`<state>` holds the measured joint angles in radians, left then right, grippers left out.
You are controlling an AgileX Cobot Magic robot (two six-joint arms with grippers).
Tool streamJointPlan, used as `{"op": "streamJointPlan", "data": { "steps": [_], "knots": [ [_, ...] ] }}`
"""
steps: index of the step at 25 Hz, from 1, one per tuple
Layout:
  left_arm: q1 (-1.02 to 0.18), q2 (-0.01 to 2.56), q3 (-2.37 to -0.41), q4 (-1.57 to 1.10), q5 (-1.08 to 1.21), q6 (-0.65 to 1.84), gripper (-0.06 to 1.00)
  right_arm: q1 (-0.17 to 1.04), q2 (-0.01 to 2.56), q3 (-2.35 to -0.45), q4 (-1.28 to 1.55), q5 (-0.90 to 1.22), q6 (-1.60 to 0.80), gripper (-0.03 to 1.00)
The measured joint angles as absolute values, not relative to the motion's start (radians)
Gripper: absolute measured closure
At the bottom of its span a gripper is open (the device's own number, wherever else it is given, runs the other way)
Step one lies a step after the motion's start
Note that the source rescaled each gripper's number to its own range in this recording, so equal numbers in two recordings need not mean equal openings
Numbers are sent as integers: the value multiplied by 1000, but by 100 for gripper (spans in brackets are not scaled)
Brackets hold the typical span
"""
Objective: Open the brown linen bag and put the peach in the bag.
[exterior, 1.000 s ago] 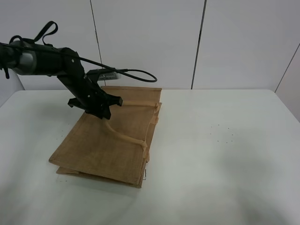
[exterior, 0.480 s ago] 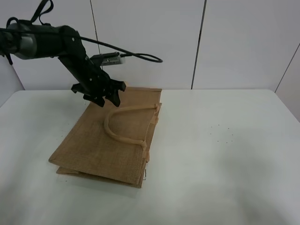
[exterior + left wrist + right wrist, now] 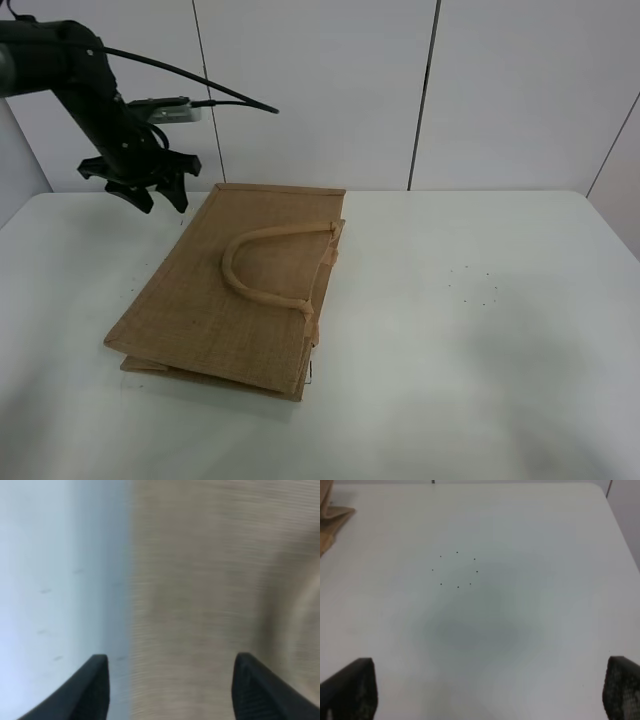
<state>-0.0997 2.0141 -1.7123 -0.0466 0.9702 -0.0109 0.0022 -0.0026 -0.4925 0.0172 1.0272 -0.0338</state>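
The brown linen bag [image 3: 235, 285] lies flat on the white table, left of centre, one rope handle [image 3: 262, 262] arched on its top face. My left gripper [image 3: 155, 195] is open and empty, raised above the table just off the bag's far left corner. The left wrist view is blurred; it shows the bag's weave [image 3: 200, 590] and table beside it, between the two spread fingertips [image 3: 90, 687]. My right gripper [image 3: 487, 700] is open over bare table; only its fingertips show. A bag corner [image 3: 332, 517] shows in the right wrist view. The peach is out of view.
A ring of small black dots [image 3: 475, 285] marks the table right of the bag; it also shows in the right wrist view [image 3: 456, 570]. White wall panels stand behind the table's far edge [image 3: 460, 192].
My left gripper let go of the bag's handle and moved up and left, off the bag. The handle dropped back into an arch on the bag.
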Motion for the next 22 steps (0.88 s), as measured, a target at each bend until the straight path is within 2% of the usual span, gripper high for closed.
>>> {"op": "streamJointPlan", "data": {
  "steps": [4, 11, 15, 22],
  "knots": [
    [-31, 2014, -1713, -31, 1003, -14, 14, 2, -3, -493, 17, 1027, -34, -3],
    [-40, 1966, -1713, -33, 1163, -22, 14, 2, -3, -493, 17, 1027, -34, -3],
    [-53, 1909, -1702, -35, 1167, -28, 14, 2, -3, -493, 17, 1027, -34, -3],
    [-68, 1711, -1534, -32, 1167, -47, 14, 2, -3, -493, 17, 1027, -34, -3]
  ]
}}
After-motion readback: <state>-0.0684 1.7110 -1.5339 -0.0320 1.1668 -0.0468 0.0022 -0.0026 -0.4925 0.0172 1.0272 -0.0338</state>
